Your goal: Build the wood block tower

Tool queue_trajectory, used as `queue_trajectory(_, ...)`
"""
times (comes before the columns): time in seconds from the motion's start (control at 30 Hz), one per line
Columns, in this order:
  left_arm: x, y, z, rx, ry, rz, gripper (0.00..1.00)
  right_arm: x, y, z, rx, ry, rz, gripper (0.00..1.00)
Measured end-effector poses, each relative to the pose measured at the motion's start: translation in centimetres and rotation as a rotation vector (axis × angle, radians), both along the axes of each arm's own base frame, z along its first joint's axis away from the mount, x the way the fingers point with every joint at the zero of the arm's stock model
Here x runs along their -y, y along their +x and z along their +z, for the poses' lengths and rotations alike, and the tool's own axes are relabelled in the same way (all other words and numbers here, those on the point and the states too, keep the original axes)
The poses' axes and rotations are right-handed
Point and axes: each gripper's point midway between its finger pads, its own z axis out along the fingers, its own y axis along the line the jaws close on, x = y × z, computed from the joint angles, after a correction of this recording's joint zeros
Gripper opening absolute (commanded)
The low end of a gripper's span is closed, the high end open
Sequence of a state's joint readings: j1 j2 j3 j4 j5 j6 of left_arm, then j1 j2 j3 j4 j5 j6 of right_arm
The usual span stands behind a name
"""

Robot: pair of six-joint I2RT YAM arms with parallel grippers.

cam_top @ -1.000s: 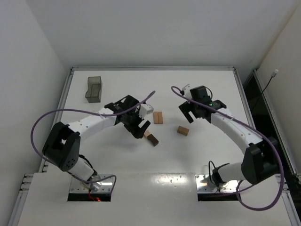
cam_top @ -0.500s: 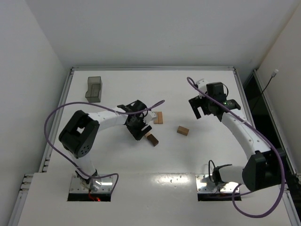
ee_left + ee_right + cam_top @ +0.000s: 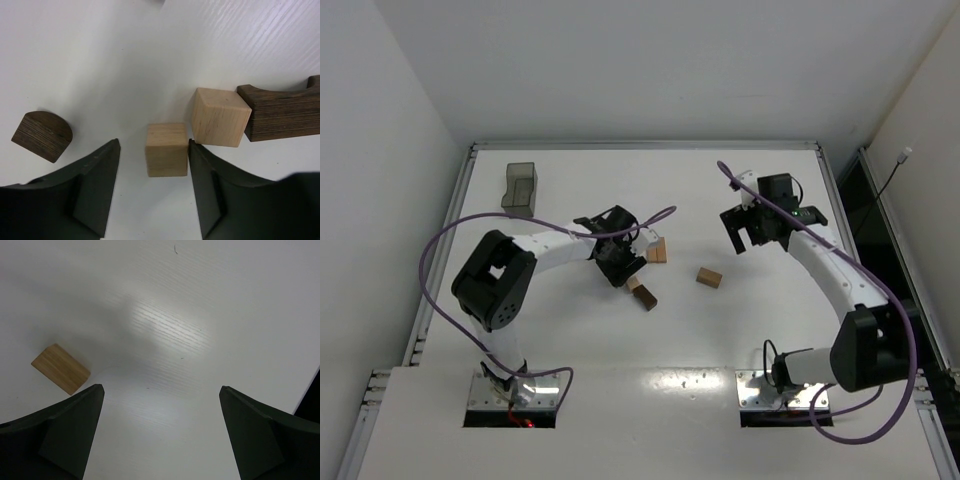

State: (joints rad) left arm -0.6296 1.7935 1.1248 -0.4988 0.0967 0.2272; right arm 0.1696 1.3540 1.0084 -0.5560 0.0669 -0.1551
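In the left wrist view my left gripper (image 3: 153, 144) is open, low over the table, with a light tan cube (image 3: 166, 150) between its fingers and touching the right finger. A second tan cube (image 3: 220, 117) and a dark brown arched block (image 3: 285, 112) lie just beyond, and a dark half-round block (image 3: 42, 136) lies to the left. In the top view my left gripper (image 3: 620, 268) sits beside a tan and brown pair (image 3: 657, 250) and two small blocks (image 3: 640, 291). My right gripper (image 3: 745, 240) is open and empty (image 3: 161, 388); a tan block (image 3: 60, 368) lies off its left finger. No upright stack shows.
A grey translucent box (image 3: 519, 189) stands at the far left of the table. The lone tan block (image 3: 709, 277) lies between the two grippers. Purple cables loop over both arms. The table's raised rim (image 3: 645, 145) runs along the back.
My left gripper has come down toward the blocks while its elbow folded in. My right gripper has shifted slightly to the right, away from the tan block.
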Motion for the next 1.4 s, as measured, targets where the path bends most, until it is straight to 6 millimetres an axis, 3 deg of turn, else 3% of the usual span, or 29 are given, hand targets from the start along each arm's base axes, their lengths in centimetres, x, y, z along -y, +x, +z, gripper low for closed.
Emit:
queue_trajectory(0.2,0.2,0.2,0.2,0.004,-0.007,-0.008,0.25,-0.1,0.2,-0.2,-0.012,0.003,0.000,0.97)
queue_trajectory(0.33,0.4,0.2,0.2,0.000,-0.009,-0.011,0.00,-0.1,0.3,-0.4,-0.019,0.005,0.001,0.96)
queue_trajectory(0.47,0.5,0.2,0.8,-0.015,-0.015,0.022,0.00,-0.2,0.3,-0.6,-0.027,0.010,-0.003,0.96)
queue_trajectory(0.57,1.4,1.1,2.4,-0.019,-0.057,0.114,0.00,-0.3,0.3,-0.7,-0.029,0.022,-0.014,0.96)
queue_trajectory(0.73,2.9,3.6,6.4,0.047,-0.125,0.408,0.00,-0.5,0.4,-0.9,-0.041,0.043,-0.031,0.96)
queue_trajectory(0.83,3.9,4.1,7.7,0.057,-0.180,0.550,0.00,-0.6,0.7,-0.9,-0.049,0.054,-0.038,0.96)
queue_trajectory(1.03,4.3,4.4,6.7,0.012,-0.185,0.748,0.00,-0.6,1.0,-1.2,-0.068,0.071,-0.052,0.96)
queue_trajectory(1.3,7.5,9.4,6.3,0.040,-0.227,0.870,0.00,-0.1,1.1,-1.2,-0.074,0.078,-0.072,0.96)
queue_trajectory(1.4,7.7,9.8,5.9,0.042,-0.225,0.884,0.00,0.1,1.1,-1.3,-0.077,0.080,-0.078,0.96)
